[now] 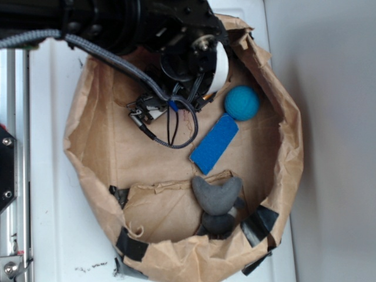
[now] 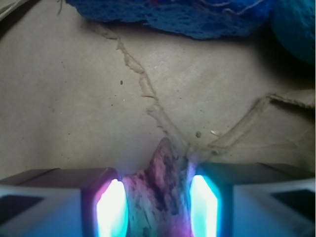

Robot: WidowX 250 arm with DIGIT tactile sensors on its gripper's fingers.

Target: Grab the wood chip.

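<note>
Two views, differing content. Wrist view: gripper [image 2: 158, 202] closed upon the wood chip [image 2: 158, 192], which sits between both glowing fingers [image 2: 111, 210] over brown paper [image 2: 74, 98]; blue block [image 2: 187, 15] edge above. Exterior view: chip hidden beneath the arm [image 1: 176, 35]; blue block [image 1: 214, 144], teal ball [image 1: 241, 103], grey stones [image 1: 216, 194] visible inside the paper bag [image 1: 94, 153].

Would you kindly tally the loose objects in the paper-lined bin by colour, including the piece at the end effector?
Blue: 2, the ball and the rectangular block
Grey: 2, the two stone-like pieces
Brown: 1, the wood chip between the end effector fingers
Total: 5
</note>
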